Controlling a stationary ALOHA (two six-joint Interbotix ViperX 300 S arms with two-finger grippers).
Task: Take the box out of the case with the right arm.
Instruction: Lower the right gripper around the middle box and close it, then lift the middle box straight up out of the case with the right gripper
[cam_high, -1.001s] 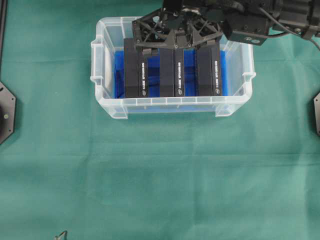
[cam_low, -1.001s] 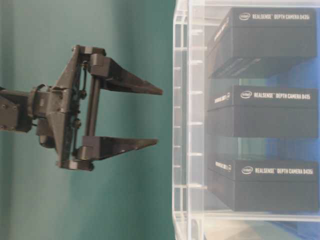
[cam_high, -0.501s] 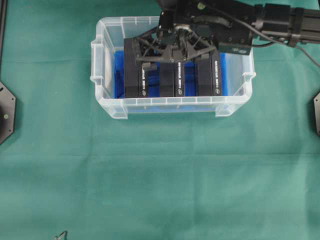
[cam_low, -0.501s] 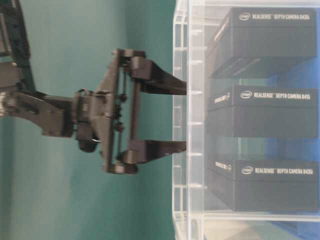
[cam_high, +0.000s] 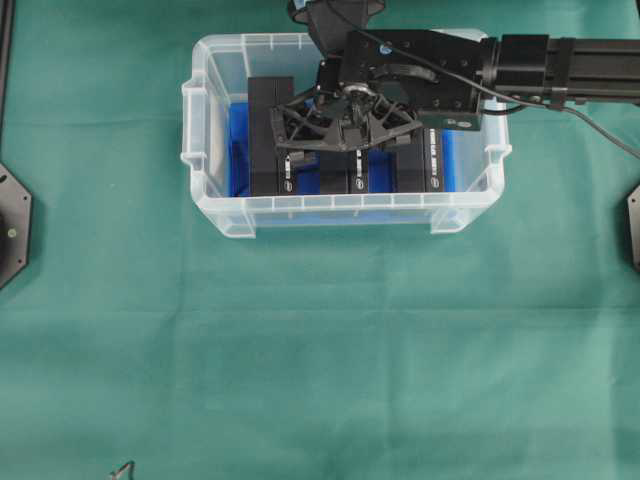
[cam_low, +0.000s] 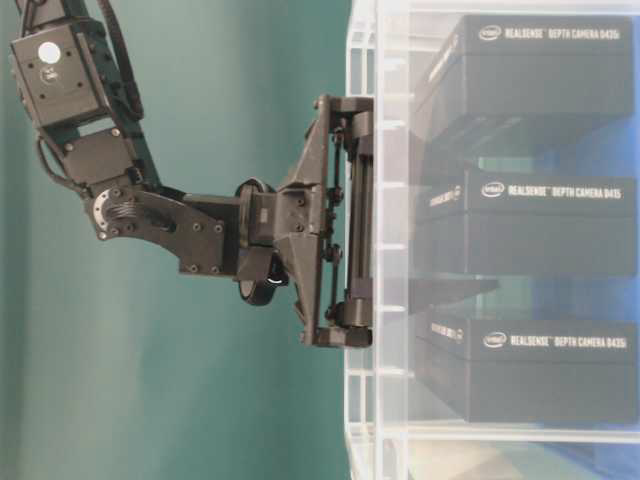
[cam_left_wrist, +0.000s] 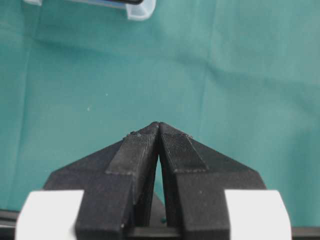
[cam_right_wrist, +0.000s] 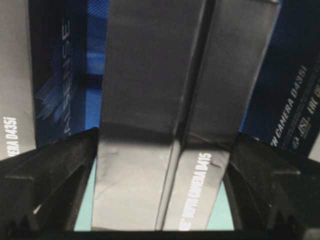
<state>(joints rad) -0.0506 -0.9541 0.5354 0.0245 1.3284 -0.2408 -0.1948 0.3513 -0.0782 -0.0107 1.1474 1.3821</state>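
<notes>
The clear case (cam_high: 340, 205) with a blue bottom holds three black boxes standing side by side. My right gripper (cam_high: 347, 140) has reached down into it, open, with the middle box (cam_high: 345, 172) between its fingers. In the right wrist view that box (cam_right_wrist: 165, 150) fills the space between the left finger (cam_right_wrist: 55, 170) and the right finger (cam_right_wrist: 265, 175), with a thin gap on each side. From table level the gripper (cam_low: 485, 215) has its fingers inside the case wall (cam_low: 365, 400), above and below the middle box (cam_low: 540, 225). My left gripper (cam_left_wrist: 159, 125) is shut over bare cloth.
The left box (cam_high: 268, 140) and the right box (cam_high: 422, 165) stand close on either side of the fingers. Green cloth (cam_high: 320, 350) covers the table. Black mounts sit at the left edge (cam_high: 12, 225) and the right edge (cam_high: 633, 228). A case corner (cam_left_wrist: 139, 9) shows ahead of the left gripper.
The right gripper has come forward and down from above the case's back rim into the case, its fingers now on either side of the middle box. Its jaws stayed open.
</notes>
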